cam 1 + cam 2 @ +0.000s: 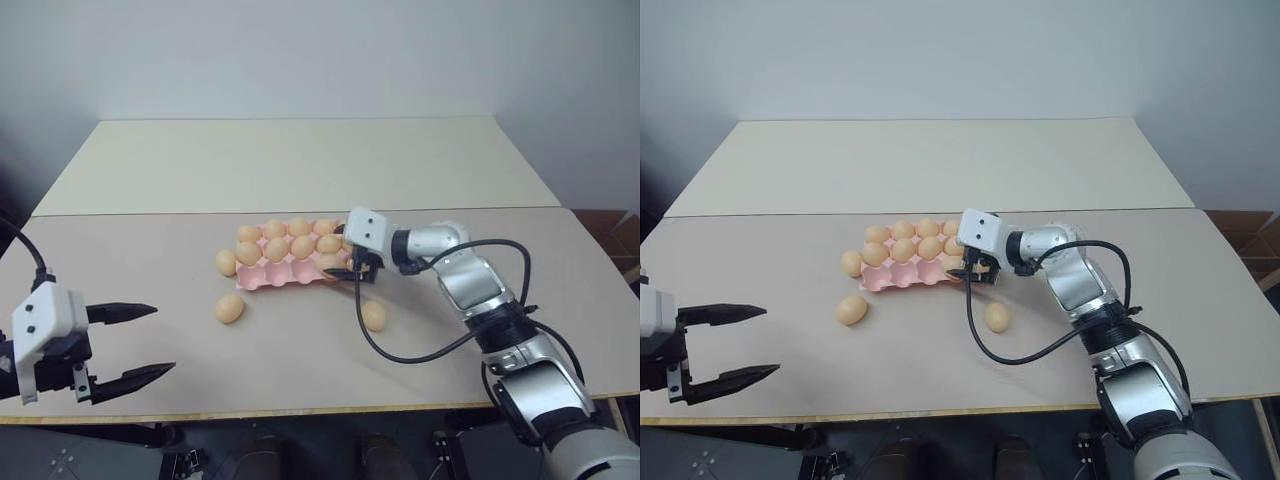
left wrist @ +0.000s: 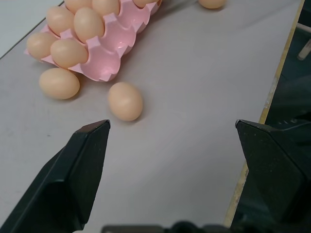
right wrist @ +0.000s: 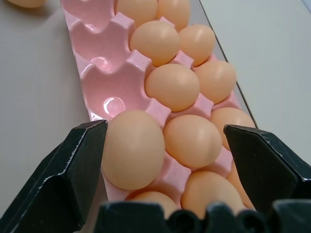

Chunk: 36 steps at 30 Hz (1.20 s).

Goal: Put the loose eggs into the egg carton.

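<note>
The right end effector (image 1: 352, 272) hangs spread wide, empty, over the egg carton (image 1: 285, 275) – an egg (image 3: 132, 148) sits between its fingers; three loose eggs (image 1: 230, 308) lie on the worktop (image 1: 150, 270). The left end effector (image 1: 140, 342) gapes empty.

Soft, even overhead light falls on the pale table (image 1: 300, 170), leaving only faint, short shadows under the loose eggs (image 1: 230, 308) and beside the egg carton (image 1: 285, 275). No glare marks the matte surfaces. The head views darken toward the lower corners. In the wrist views, near black fingers (image 2: 73, 174) blur slightly; small highlights gleam in empty pink cups.
</note>
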Each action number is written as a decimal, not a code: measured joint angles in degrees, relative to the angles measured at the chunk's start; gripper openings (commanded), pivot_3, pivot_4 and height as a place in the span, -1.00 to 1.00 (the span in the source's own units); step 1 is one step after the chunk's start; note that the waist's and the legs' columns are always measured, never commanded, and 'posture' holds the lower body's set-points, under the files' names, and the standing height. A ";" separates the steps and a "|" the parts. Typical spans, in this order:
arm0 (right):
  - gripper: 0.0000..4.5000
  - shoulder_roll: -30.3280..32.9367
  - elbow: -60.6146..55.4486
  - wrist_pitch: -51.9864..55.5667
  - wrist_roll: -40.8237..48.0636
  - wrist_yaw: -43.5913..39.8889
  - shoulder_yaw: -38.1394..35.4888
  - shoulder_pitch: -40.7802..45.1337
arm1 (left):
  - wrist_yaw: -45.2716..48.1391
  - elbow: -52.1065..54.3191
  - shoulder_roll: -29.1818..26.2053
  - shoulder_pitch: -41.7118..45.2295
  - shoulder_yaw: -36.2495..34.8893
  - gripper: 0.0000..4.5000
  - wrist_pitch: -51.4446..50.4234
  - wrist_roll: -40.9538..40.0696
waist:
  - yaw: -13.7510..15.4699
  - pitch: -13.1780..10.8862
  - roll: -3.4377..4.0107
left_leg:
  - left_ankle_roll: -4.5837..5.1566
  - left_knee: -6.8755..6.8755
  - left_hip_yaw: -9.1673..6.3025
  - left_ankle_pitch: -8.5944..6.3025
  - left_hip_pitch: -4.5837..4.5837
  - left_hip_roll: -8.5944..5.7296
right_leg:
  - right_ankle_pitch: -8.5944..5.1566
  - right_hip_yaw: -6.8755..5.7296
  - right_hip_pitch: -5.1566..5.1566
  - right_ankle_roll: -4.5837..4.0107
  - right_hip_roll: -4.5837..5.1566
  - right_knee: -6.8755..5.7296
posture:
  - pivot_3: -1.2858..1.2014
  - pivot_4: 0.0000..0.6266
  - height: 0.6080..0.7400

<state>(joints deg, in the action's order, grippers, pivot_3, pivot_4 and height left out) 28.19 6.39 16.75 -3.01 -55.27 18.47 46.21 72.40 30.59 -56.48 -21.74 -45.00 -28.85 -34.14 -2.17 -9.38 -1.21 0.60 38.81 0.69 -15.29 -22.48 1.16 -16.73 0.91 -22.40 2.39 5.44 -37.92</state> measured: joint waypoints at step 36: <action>0.98 38.86 -33.35 16.04 26.78 -18.36 -29.79 -30.83 | 2.80 -2.17 -1.71 2.72 0.96 1.00 0.14 0.06 | 1.25 -0.02 0.02 | 0.02 0.02 0.10 -0.01 0.11 0.16 | 0.03 0.04 0.21 -0.04 -0.15 0.25 | 0.03 -0.52 1.00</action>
<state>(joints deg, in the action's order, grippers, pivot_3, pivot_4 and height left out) 67.05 -26.96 32.79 23.76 -73.63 -11.32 15.38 75.20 28.42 -58.19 -19.01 -44.04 -28.70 -34.08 -0.92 -9.40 -1.18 0.62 38.83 0.79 -15.30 -22.36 1.32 -16.70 0.95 -22.19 2.35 5.29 -37.66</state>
